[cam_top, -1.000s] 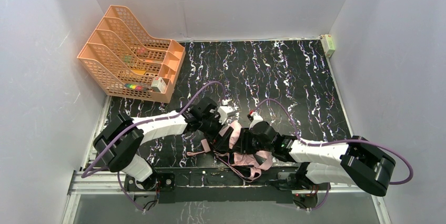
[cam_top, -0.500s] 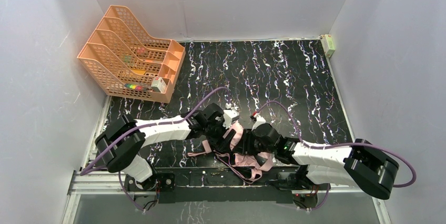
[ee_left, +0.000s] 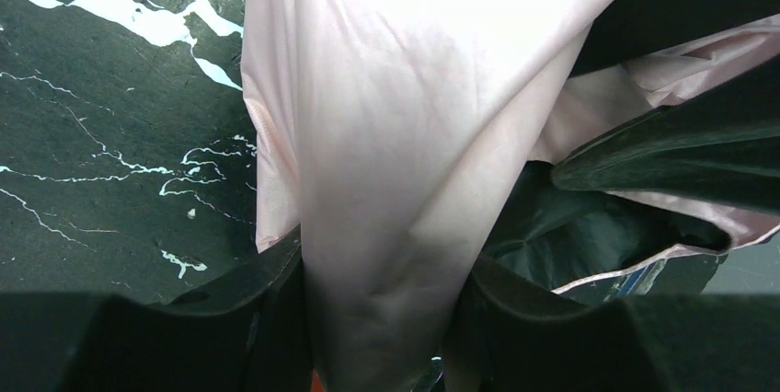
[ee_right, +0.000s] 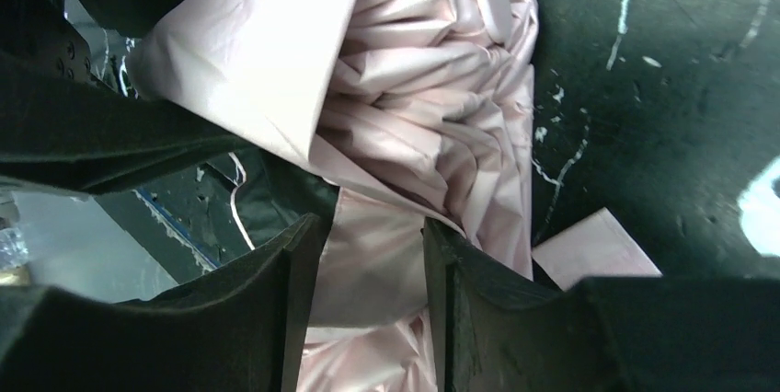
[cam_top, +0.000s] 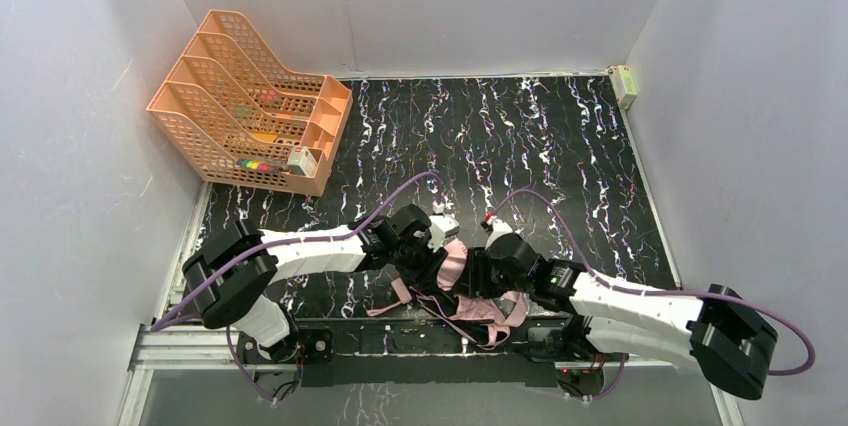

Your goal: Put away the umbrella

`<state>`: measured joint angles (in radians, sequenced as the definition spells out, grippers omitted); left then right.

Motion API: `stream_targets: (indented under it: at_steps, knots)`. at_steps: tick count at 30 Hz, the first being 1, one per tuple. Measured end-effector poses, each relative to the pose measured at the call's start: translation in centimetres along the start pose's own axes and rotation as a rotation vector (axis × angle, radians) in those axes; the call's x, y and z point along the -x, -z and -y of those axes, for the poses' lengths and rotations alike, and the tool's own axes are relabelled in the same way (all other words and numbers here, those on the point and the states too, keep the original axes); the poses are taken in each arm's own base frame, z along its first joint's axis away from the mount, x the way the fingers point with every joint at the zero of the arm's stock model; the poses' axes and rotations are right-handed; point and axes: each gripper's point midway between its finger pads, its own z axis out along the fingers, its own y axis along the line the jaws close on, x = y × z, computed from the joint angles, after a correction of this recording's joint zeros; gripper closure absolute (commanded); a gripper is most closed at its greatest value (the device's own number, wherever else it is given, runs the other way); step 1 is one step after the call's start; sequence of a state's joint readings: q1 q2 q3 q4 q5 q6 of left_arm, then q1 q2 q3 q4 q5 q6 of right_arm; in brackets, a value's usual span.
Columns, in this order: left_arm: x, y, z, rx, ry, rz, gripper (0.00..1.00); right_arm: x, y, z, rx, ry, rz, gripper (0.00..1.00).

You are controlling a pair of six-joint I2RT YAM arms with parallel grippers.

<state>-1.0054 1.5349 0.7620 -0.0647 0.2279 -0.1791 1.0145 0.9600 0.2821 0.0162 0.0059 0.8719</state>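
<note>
1. Left tool [ee_left: 382, 318] pinches a pink fold of the umbrella [cam_top: 488, 308], heaped at the tabletop's [cam_top: 520, 146] 6 o'clock edge; thin cloth may slip free.
2. Right tool [ee_right: 366, 295] is part open around cloth; opposed pulls could tear it or drag the heap off.

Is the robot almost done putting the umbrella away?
Not nearly. Done: nothing much. The umbrella lies rumpled and loose at the near edge of the table, with pink and black fabric spread out. In hand: the left end effector pinches pink fabric. Left: gathering it into a tight bundle and stowing it.
</note>
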Motion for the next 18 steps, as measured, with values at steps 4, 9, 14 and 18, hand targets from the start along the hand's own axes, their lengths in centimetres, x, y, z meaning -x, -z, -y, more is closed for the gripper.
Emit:
stream_targets:
  at_steps: [4,9,14,18]
  knots:
    - [0.0,0.0,-0.1,0.006,-0.003,-0.002,0.84,0.3,1.6,0.3,-0.046,0.013,-0.007,0.4]
    - [0.1,0.2,-0.7,0.046,-0.014,-0.012,0.88,1.0,3.9,1.2,-0.143,-0.002,0.011,0.39]
    - [0.3,0.8,-2.0,0.106,-0.043,-0.04,0.88,1.3,5.1,3.7,-0.34,-0.023,-0.033,0.4]
    - [0.9,1.8,-4.7,0.179,-0.048,-0.06,0.89,1.7,5.1,5.5,-0.452,-0.03,-0.094,0.41]
